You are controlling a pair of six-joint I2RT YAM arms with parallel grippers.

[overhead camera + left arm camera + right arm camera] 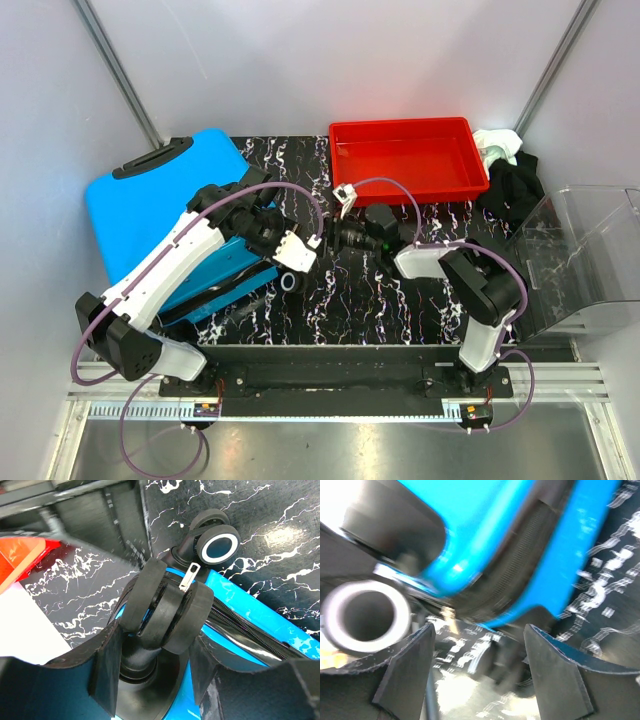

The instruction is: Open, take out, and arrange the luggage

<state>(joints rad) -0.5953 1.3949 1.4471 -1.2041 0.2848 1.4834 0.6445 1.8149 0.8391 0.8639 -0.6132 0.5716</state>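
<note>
The luggage [140, 210] is a bright blue hard-shell suitcase lying tilted at the left of the table. My left gripper [290, 250] reaches over its near right corner. In the left wrist view the left gripper [152, 645] is shut on a black double caster wheel [167, 605] of the luggage [250, 610]. A silver zipper pull [189, 576] rests on that wheel, and a second wheel [220, 547] with a white ring sits beyond. My right gripper [335, 237] hovers just right of that corner. In the blurred right wrist view the right gripper [479, 630] stands open and empty below the blue shell [495, 520].
A red tray [410, 160] stands at the back centre. A clear plastic bin [585, 250] is at the right edge, with black cloth [515, 185] and white cloth [498, 145] behind it. The black marbled mat [380, 300] covers the table.
</note>
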